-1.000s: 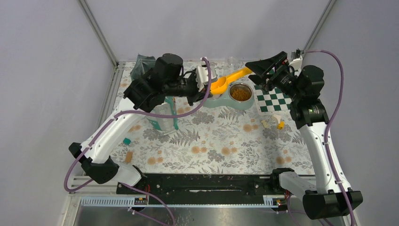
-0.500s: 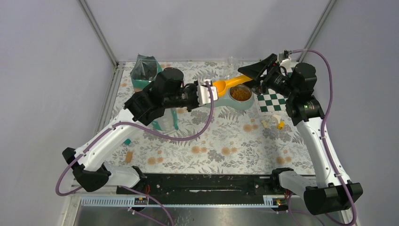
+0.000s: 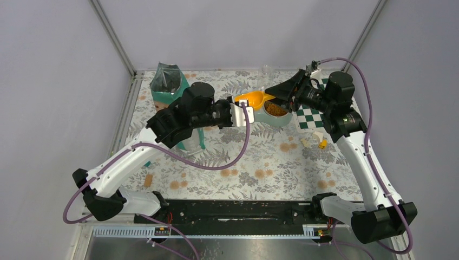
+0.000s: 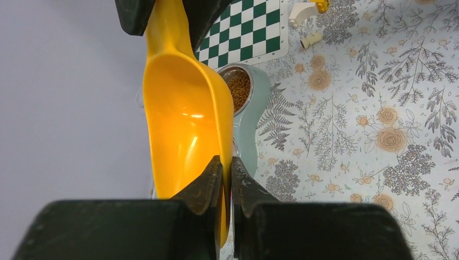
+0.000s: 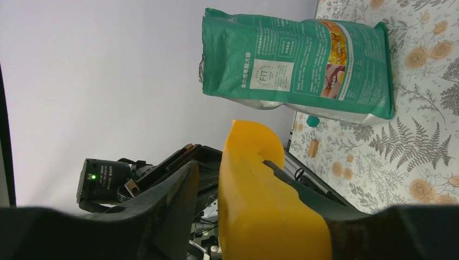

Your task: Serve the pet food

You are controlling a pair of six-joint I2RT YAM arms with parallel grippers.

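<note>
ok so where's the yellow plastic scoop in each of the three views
top external: the yellow plastic scoop is at upper centre, between the two arms.
left wrist: it fills the centre-left, running from the top edge downwards.
right wrist: it is at bottom centre, rising from the lower edge.
shared landmark: the floral tablecloth, on the right in both wrist views.

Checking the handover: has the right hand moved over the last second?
Yes. In the top view the right hand, closing on the yellow scoop, has shifted left: from the checkered mat's far-left corner to the food bowl's far edge.
</note>
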